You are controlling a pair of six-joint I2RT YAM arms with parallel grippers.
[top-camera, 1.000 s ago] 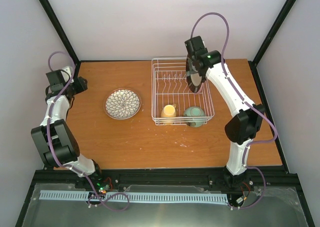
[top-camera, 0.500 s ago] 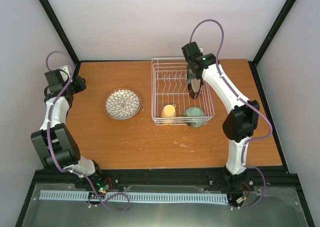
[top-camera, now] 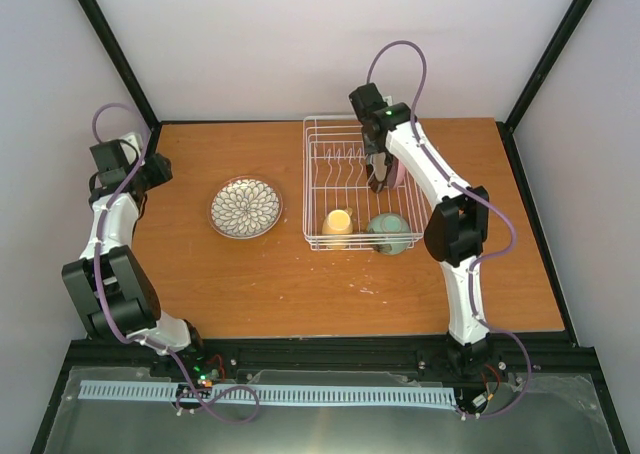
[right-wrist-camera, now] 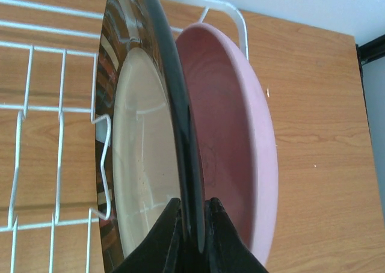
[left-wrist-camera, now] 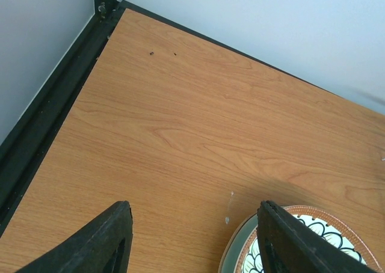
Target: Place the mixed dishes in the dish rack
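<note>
My right gripper [top-camera: 378,179] [right-wrist-camera: 194,207] is shut on the edge of a dark-rimmed glossy plate [right-wrist-camera: 144,134] and holds it upright over the white wire dish rack [top-camera: 318,134], close beside the pink plate [right-wrist-camera: 240,141] [top-camera: 398,171], which stands in the rack's right end. A pale yellow mug [top-camera: 338,221] and a mint green bowl [top-camera: 388,231] sit at the rack's near side. A white-petal-patterned plate [top-camera: 245,207] [left-wrist-camera: 328,223] lies flat on the table left of the rack. My left gripper [top-camera: 160,169] [left-wrist-camera: 195,225] is open and empty at the far left, just short of that plate.
The black frame rail [left-wrist-camera: 48,104] and the wall run along the table's left edge, close to my left gripper. The rack's wire prongs [right-wrist-camera: 105,165] stand just left of the held plate. Bare wood [top-camera: 300,294] lies between the rack and the arm bases.
My right gripper has carried the dark-rimmed plate left and down into the rack, up against the pink plate. The left arm has hardly moved.
</note>
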